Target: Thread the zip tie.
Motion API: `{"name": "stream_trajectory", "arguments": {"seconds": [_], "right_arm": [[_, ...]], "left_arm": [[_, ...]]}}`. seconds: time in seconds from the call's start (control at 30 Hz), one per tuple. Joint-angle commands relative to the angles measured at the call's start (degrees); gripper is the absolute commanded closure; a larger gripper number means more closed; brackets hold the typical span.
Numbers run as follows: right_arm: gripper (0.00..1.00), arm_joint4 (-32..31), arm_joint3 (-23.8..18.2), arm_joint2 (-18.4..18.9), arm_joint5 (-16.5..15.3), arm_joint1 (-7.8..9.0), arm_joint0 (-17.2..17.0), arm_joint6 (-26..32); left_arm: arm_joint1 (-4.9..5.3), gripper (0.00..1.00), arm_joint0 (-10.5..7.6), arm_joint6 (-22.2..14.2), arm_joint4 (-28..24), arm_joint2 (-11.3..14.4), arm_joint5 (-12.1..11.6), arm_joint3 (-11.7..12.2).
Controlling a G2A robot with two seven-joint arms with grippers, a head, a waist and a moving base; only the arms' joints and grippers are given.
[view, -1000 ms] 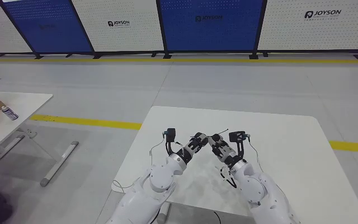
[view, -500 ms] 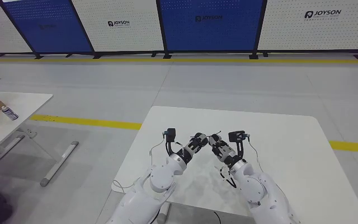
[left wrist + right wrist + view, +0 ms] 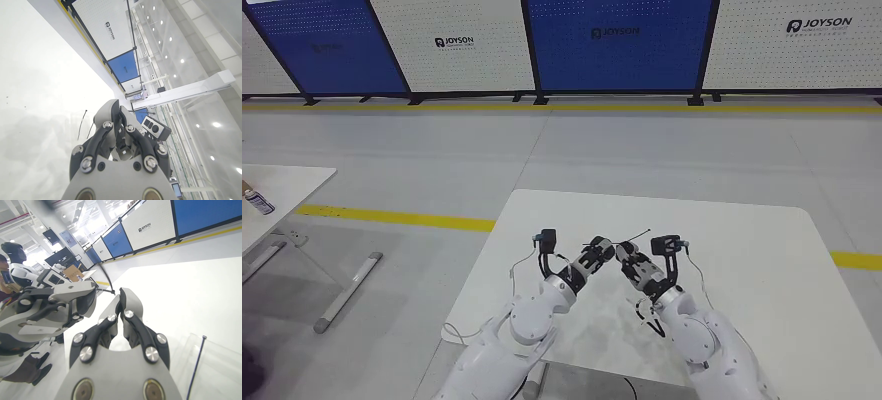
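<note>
Bridging both tips: zip tie [image 3: 107, 275]; left pincer [image 3: 94, 287], right pincer [image 3: 119, 292] each clamped on it.

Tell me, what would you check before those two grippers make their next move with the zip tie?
1. Is the left gripper shut on the zip tie? Ok: a strand comes out of its closed tips.
2. Is the right gripper shut on the same tie? Ok: the tie sits at its closed tips.
3. Has the tail passed through the head? Cannot tell: the joint is too small to make out.
4. Are both grippers close together above the table? Ok.
5. Is the spare zip tie out of the way? Ok: it lies on the table, apart from both grippers.
</note>
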Motion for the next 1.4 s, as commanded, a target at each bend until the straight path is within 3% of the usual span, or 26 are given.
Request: {"name": "stream_trajectory", "arguments": {"seconds": [0.0, 0.2, 0.23, 0.27, 0.57, 0.77, 1.13, 1.37], "right_arm": [[1.00, 0.09, 0.16, -0.10, 0.18, -0.02, 0.08, 0.19], [1.00, 0.48, 0.58, -0.38, 0.41, -0.05, 0.24, 0.67], [0.92, 0.63, 0.63, -0.42, 0.39, -0.05, 0.25, 0.78], [0.77, 0.71, 0.61, -0.46, 0.29, -0.05, 0.23, 0.77], [0.71, 0.62, 0.29, -0.59, -0.20, 0.05, -0.17, 0.29], [0.78, 0.85, 0.37, -0.69, -0.49, 0.06, -0.17, -0.32], [0.82, 0.80, 0.03, -0.46, -0.90, 0.21, -0.40, -1.11], [1.00, 0.84, -0.04, -0.47, -0.88, 0.25, -0.39, -1.21]], "left_arm": [[0.02, 1.00, 0.15, -0.08, -0.07, -0.11, -0.10, -0.12], [0.06, 1.00, 0.41, -0.19, -0.34, -0.43, -0.42, -0.04], [0.06, 1.00, 0.44, -0.16, -0.40, -0.48, -0.47, 0.04], [0.06, 1.00, 0.44, -0.12, -0.38, -0.51, -0.49, 0.12], [0.01, 1.00, 0.31, -0.01, -0.30, -0.41, -0.45, 0.49], [0.02, 1.00, 0.44, -0.09, -0.10, -0.35, -0.51, 0.61], [-0.02, 1.00, 0.30, -0.29, 0.46, 0.08, -0.27, 1.19], [-0.09, 1.00, 0.10, -0.33, 0.85, 0.52, -0.17, 1.52]]}}
